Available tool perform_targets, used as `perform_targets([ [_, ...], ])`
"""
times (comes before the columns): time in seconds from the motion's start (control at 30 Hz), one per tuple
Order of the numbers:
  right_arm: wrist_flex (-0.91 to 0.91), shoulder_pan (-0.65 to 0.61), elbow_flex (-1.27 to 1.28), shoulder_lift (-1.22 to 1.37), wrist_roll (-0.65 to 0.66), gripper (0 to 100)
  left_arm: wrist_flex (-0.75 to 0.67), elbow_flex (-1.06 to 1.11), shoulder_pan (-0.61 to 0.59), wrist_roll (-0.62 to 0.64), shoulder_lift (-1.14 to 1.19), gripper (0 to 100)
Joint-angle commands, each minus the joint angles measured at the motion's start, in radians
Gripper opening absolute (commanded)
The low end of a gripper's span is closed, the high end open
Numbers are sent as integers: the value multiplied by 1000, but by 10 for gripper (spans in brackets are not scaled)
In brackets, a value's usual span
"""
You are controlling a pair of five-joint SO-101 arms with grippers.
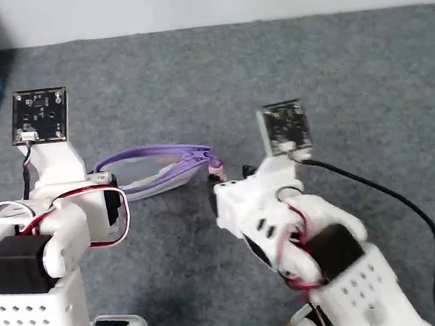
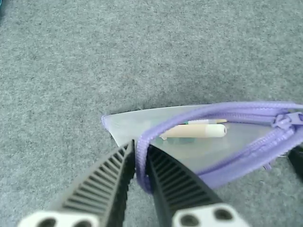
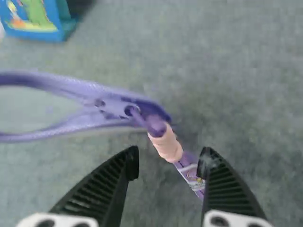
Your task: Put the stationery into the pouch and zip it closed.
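The pouch [image 1: 157, 177] lies mid-frame in the high view, between the arms. Its zipper [image 2: 246, 150] is open and a pen [image 2: 194, 131] is inside. It looks light, thin and floppy, so it needs anchoring. The left gripper [image 2: 138, 152] pinches the zipper edge at one end. The right gripper [image 3: 169, 155] is spread around the pull [image 3: 164, 141], probably the best hold: small, dangling, perhaps slippery.

The pouch [image 2: 189, 151] is smooth, translucent plastic with a cloth zip [image 2: 222, 111]; the carpet [image 1: 347, 64] is rough, matt fabric.
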Motion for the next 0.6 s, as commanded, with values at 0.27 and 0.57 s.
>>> perform_targets([
  [0.27,-153,116,-14,173,166,194,5,-5,3,8,5,12],
  [0.57,-157,114,-12,179,304,196,5,-5,3,8,5,12],
])
